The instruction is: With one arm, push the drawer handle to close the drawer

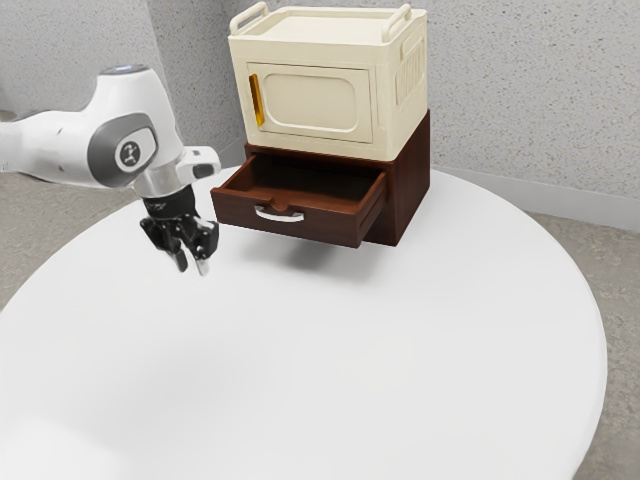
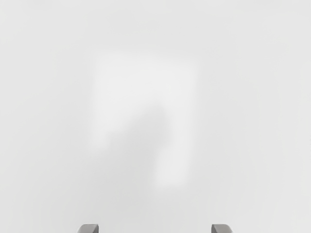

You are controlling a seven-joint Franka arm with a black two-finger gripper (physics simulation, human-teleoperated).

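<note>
- While the drawer (image 1: pixel 325 229) juts from its cabinet (image 1: pixel 408 185) near the counter's (image 1: pixel 330 380) far edge, closing is undone.
- The claw (image 1: pixel 192 268) hangs empty, fingers apart, clear of the handle (image 1: pixel 279 216).
- Contact and the push remain.

Round table (image 1: pixel 350 380), white and smooth, with a curved rim. Dark brown wooden cabinet (image 1: pixel 410 190) standing directly on its far part, right of centre in the exterior view; the drawer (image 1: pixel 325 226) extends open above the tabletop, over a soft grey shadow (image 1: pixel 310 262). Wrist view: pale tabletop, bearing a brighter patch (image 2: pixel 146 73) partly covered by shade.
</note>
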